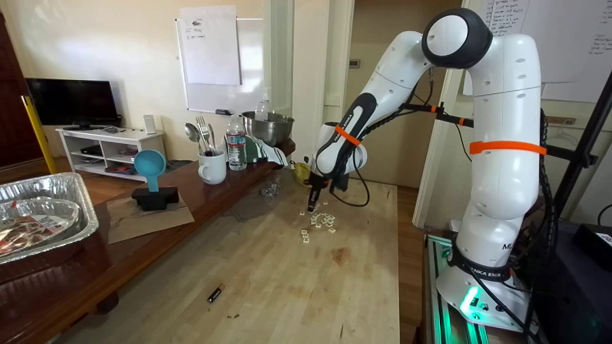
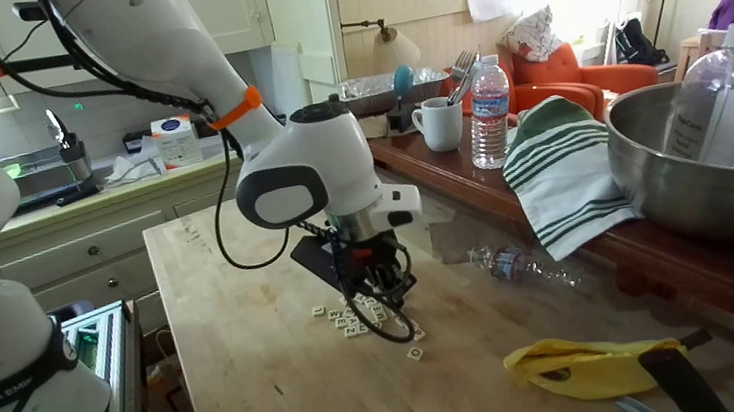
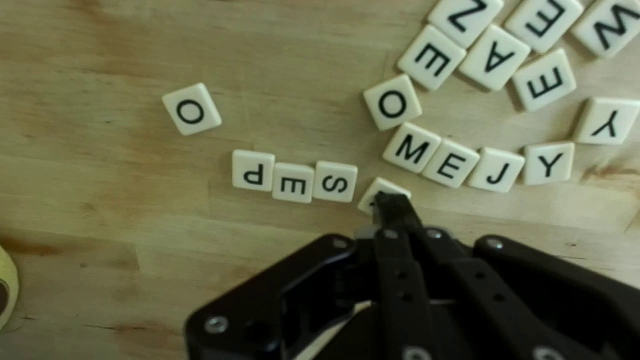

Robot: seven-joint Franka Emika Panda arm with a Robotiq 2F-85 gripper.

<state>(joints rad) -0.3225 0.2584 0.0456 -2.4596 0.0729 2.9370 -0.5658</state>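
My gripper is shut, its fingertips together over a cream letter tile in the wrist view. They hide most of its letter; I cannot tell whether they touch it. In an exterior view the gripper points down at the tiles on the wooden table. Left of the fingertips lie an S tile, an E tile and a P tile in a row. An O tile lies apart. M, J and several other tiles lie to the upper right.
A battery lies on the table. A crushed plastic bottle and a yellow pouch lie near a raised wooden ledge. On the ledge stand a white mug, a water bottle and a steel bowl.
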